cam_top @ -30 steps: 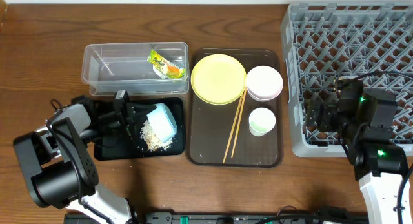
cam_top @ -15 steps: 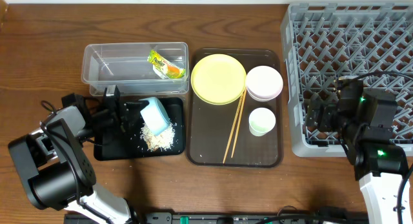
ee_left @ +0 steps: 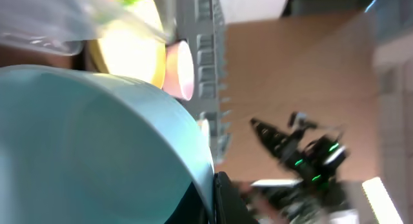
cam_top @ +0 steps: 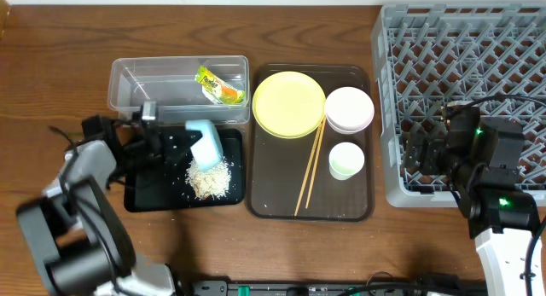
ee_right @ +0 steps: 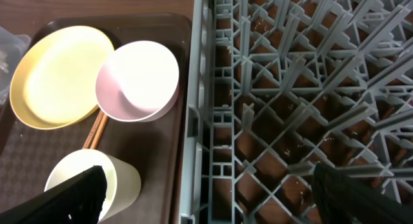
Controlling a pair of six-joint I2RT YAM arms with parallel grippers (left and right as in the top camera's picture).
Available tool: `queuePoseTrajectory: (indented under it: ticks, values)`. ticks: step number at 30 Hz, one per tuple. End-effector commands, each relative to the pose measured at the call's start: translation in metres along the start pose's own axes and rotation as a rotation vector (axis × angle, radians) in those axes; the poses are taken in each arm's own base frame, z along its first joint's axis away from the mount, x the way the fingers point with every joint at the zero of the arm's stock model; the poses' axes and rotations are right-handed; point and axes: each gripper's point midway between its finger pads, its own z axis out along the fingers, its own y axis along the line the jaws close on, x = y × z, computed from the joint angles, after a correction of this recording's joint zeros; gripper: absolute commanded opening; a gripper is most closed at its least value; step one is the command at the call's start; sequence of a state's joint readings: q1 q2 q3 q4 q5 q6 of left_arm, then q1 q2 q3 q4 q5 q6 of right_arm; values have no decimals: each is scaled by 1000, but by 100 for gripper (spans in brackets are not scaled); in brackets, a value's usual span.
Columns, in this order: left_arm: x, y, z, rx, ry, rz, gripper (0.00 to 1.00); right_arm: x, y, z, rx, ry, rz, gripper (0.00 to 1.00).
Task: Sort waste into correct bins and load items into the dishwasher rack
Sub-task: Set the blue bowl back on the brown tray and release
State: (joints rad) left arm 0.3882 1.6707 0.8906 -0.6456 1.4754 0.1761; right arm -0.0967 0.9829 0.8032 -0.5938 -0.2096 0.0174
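Note:
My left gripper [cam_top: 181, 146] is shut on the light blue bowl [cam_top: 205, 145], holding it tipped on its side above the black bin [cam_top: 141, 194]; the bowl fills the left wrist view [ee_left: 90, 146]. A whitish pile of food scraps [cam_top: 210, 178] lies in the black bin below it. The wrapper [cam_top: 217, 85] lies in the clear bin [cam_top: 153, 84]. The yellow plate [cam_top: 289, 103], pinkish bowl [cam_top: 350, 109], white cup [cam_top: 346, 160] and chopsticks [cam_top: 310, 166] sit on the brown tray. My right gripper [ee_right: 206, 198] is open over the left wall of the grey rack [cam_top: 461, 66]. No napkin shows.
The brown serving tray [cam_top: 358, 206] lies between the bins and the rack. In the right wrist view the rack wall [ee_right: 200, 121] runs between the cup [ee_right: 122, 179] and the lattice floor. The table's front edge is close below both arms.
My left gripper has tilted the blue bowl more upright and shifted it slightly up and left over the black bin. The food scraps stay in the bin. The right arm has not moved.

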Motion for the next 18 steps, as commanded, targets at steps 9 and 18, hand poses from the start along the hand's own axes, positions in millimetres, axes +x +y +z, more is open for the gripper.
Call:
queuePoseTrajectory:
  ticks: [9,18]
  values:
    - [50,3,63,-576,238,378,6,-8,5,-4,-13,-18,-22,99]
    - [79,29,126,-875,328,714,6,-8,5,-4,-13,-18,-22,99]
